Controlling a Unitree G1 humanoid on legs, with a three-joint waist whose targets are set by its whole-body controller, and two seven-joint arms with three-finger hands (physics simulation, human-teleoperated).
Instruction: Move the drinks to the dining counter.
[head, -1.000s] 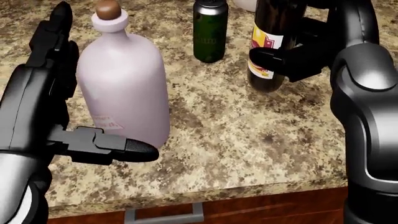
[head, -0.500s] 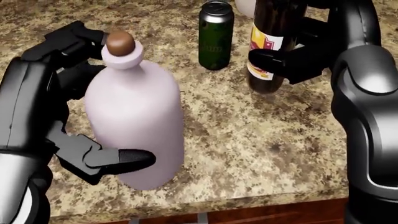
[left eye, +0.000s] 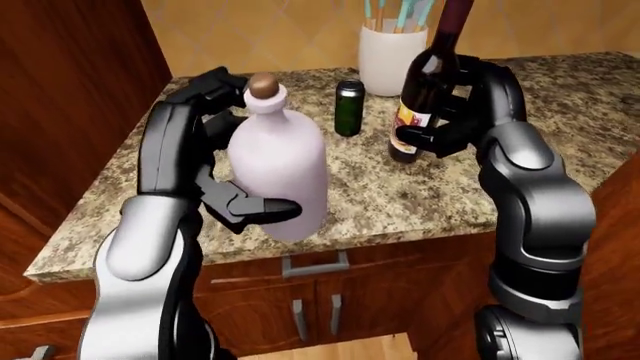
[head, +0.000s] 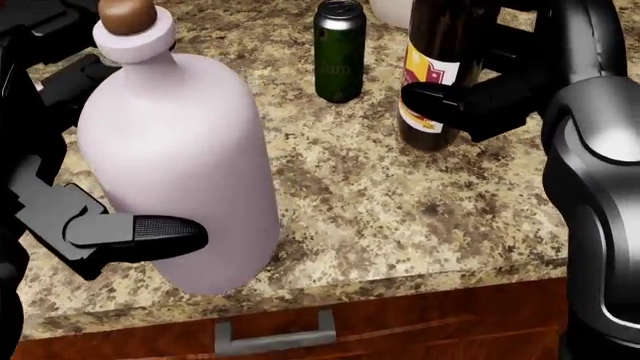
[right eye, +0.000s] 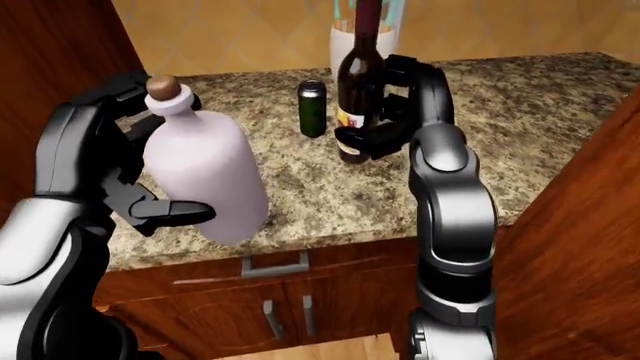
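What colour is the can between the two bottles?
Dark green can with a silver top; clearest in the head view.

Speckled granite table (left eye: 420, 195), mottled tan and brown, spanning the left-eye view from lower left to upper right. White cylindrical utensil holder (left eye: 383, 56) standing upright on the table near the top of that view, with teal and pale handles (left eye: 400, 13) rising from its mouth. Tan wall (left eye: 300, 34) running along the top edge. Dark wood panel (left eye: 70, 90) at left. Reddish-brown wooden cabinet (left eye: 380, 300) under the table edge, fitted with grey metal handles (left eye: 314, 264).
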